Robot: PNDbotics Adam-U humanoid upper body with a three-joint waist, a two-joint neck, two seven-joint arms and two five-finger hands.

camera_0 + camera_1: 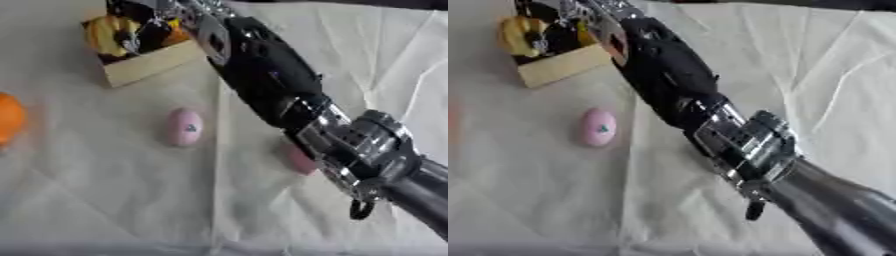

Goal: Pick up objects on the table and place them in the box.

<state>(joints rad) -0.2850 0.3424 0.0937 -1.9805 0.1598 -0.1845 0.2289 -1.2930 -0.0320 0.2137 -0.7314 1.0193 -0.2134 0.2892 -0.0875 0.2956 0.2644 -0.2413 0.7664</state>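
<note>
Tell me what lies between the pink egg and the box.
Only bare cloth between the pink egg and the box, clearest in the left eye view.

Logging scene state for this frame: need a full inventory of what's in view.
box: 1, tan cardboard, far left of the table, open top.
items in box: count unclear, yellow and orange shapes, inside the box.
pink oval object: 1, pink with a small dark mark, on the cloth at centre left.
second pink object: 1, darker pink, on the cloth, partly hidden under the right arm.
orange object: 1, orange, at the left edge, cut off.
cloth: 1, off-white, creased, covering the table.
right arm: 1, black and silver, reaching from lower right to the box.
right robot hand: 1, dark, over the box; finger pose unclear.
</note>
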